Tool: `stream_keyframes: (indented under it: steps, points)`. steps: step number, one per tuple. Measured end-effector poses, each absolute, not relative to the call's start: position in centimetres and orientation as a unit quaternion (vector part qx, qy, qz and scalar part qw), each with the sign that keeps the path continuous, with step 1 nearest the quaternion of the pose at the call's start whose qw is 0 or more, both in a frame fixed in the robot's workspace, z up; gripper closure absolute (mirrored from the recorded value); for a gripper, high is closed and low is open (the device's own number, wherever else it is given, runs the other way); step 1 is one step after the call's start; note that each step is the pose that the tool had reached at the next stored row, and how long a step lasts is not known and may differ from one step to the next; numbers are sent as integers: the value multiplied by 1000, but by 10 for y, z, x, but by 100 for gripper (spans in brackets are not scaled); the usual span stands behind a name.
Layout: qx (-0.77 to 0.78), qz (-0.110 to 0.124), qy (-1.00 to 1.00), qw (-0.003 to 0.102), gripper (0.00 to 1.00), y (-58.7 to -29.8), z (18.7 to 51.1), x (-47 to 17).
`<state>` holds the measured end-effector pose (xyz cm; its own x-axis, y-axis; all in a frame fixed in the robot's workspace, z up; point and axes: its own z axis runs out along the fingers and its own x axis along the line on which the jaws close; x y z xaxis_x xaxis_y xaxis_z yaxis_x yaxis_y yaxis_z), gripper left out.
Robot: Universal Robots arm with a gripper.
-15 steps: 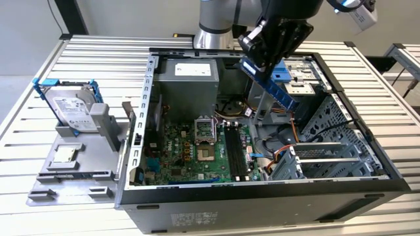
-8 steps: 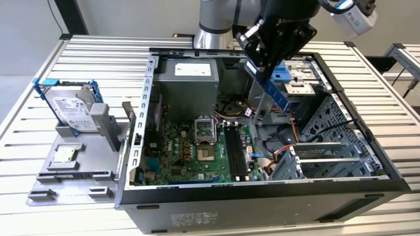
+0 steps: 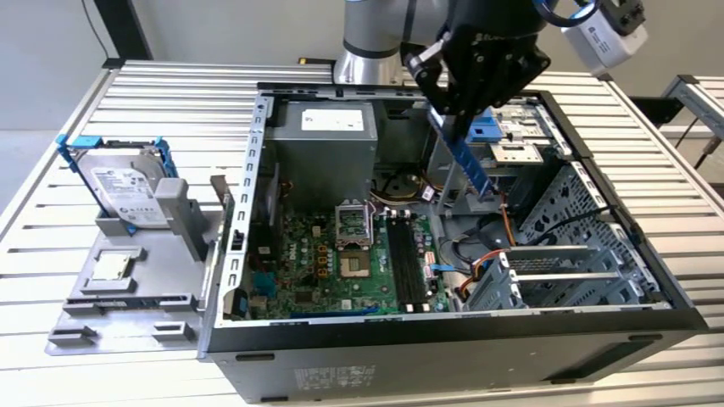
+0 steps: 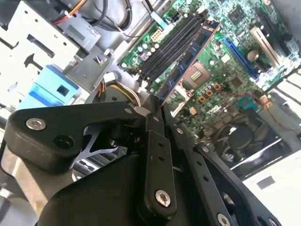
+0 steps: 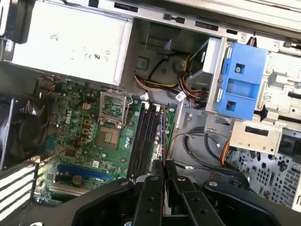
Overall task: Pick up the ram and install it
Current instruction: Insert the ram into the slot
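The jaws clench 1 ram (image 3: 469, 163) over 1 open computer case (image 3: 453, 343); 1 hard drive (image 3: 119, 182) sits outside.

A robotics workshop or lab: a slotted silver aluminium counter (image 3: 169, 85) carries an opened black metal desktop computer case (image 3: 453, 356) beside a grey plastic parts fixture (image 3: 136, 297).
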<state>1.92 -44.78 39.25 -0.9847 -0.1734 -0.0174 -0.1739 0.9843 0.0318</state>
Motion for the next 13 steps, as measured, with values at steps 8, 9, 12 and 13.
stream_keyframes:
  steps: [8, 9, 12, 13]
  points:
    - [-53, 16, 998, 8, 100, -448, 392, 19]
    - [-53, 16, 998, 8, 100, -448, 391, 19]
    - [-50, 16, 999, 8, 100, -448, 389, 20]
    - [-48, 16, 999, 8, 100, -448, 388, 20]
